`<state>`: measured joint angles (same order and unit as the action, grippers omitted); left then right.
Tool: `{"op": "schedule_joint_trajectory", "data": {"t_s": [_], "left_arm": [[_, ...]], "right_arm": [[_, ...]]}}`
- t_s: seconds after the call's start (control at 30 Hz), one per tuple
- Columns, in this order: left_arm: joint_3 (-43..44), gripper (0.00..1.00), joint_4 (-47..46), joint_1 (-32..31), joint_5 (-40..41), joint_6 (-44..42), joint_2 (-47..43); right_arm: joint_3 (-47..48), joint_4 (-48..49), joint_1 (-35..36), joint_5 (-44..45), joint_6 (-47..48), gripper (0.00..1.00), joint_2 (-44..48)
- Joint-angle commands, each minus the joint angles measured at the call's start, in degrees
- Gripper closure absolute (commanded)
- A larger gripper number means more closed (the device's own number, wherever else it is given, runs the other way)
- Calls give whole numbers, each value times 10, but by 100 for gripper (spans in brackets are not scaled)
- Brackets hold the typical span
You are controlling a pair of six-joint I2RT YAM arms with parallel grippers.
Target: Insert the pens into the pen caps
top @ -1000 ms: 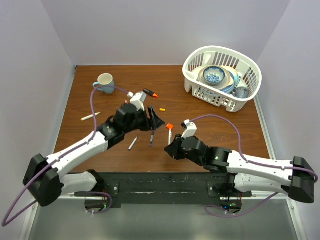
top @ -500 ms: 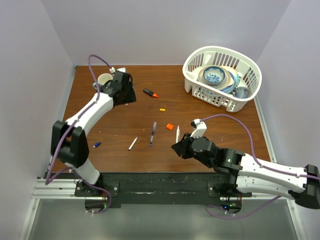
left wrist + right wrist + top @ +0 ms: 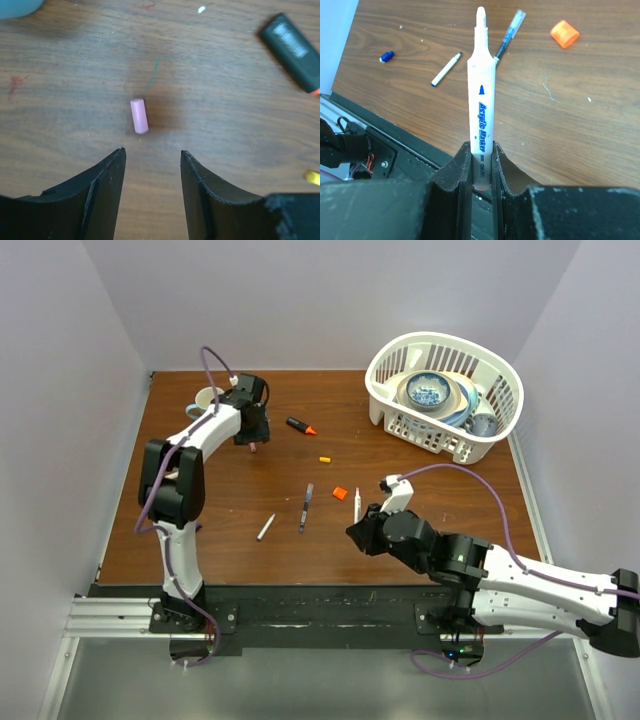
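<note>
A small pink pen cap [image 3: 139, 116] lies on the wood just ahead of my left gripper [image 3: 152, 152], which is open with nothing between its fingers. From above, that gripper [image 3: 251, 432] hovers at the far left beside the pink cap [image 3: 254, 448]. My right gripper [image 3: 481, 148] is shut on a white marker pen [image 3: 481, 95], held tip outward. In the top view this pen [image 3: 356, 504] points away from the right gripper [image 3: 361, 523]. An orange cap [image 3: 340, 493], a yellow cap [image 3: 325, 458], a dark blue pen [image 3: 306, 507] and a grey pen [image 3: 265, 527] lie mid-table.
A black highlighter with an orange tip [image 3: 300, 426] lies right of the left gripper. A pale blue mug [image 3: 205, 398] stands behind it. A white basket [image 3: 392, 420] of dishes fills the far right corner. A tiny blue cap [image 3: 386, 56] lies near the front left.
My left arm has swung from the table's middle out to the far left beside the mug, and its jaws have narrowed. The right gripper has shifted slightly right.
</note>
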<state>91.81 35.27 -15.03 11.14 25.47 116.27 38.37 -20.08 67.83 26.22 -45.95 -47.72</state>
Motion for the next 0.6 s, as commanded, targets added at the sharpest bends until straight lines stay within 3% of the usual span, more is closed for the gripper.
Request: {"op": "schedule_joint_trajectory", "data": {"t_s": [0.0, 0.57], "left_arm": [[34, 48, -4, 7, 18, -20, 31], [92, 54, 22, 24, 19, -20, 126]], "right_arm": [[36, 9, 1, 19, 24, 100, -12], [53, -3, 2, 48, 34, 100, -32]]}}
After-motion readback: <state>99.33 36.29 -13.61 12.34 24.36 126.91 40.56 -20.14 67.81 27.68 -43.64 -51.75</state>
